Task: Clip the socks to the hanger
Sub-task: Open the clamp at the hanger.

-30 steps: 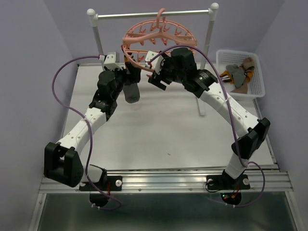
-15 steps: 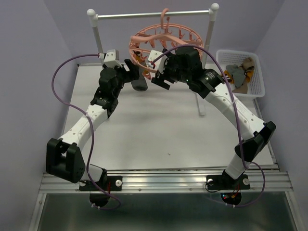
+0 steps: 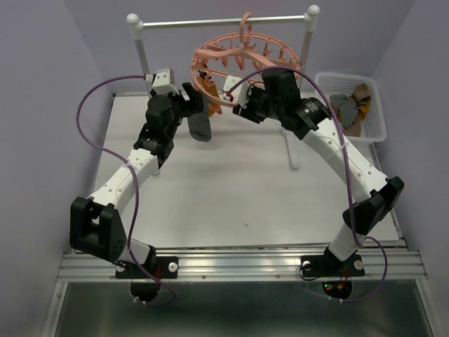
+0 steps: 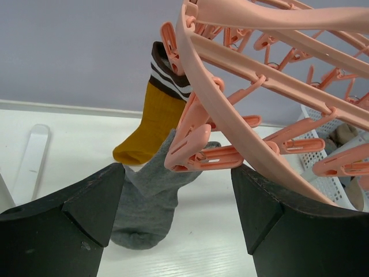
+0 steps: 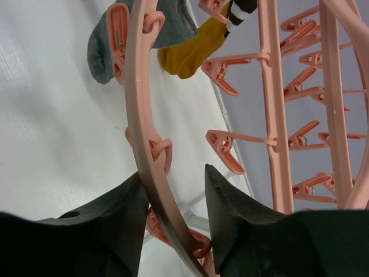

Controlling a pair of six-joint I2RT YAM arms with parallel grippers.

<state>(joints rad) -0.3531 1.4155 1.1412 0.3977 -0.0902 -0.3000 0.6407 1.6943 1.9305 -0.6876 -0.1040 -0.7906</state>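
The salmon-pink hanger (image 3: 238,49) hangs by its hook from the rail. A grey sock (image 4: 147,213) dangles from one of its clips (image 4: 199,153), and an orange-mustard sock (image 4: 153,124) with a dark striped cuff is clipped just behind it. My left gripper (image 4: 177,190) is open, its jaws wide apart just below that clip and holding nothing. My right gripper (image 5: 173,190) has the hanger's ring (image 5: 141,115) between its jaws. The ring lies against the left finger, with a gap to the right finger. From above, the left gripper (image 3: 198,104) and right gripper (image 3: 237,104) flank the ring's near edge.
A white mesh basket (image 3: 372,133) at the right holds more socks (image 3: 349,109). The metal rail (image 3: 224,22) rests on white posts (image 3: 305,63) at the back of the table. Purple cables loop over both arms.
The hanger has swung to the right along the rail. Both arms followed it, and the right jaws have narrowed around the ring.
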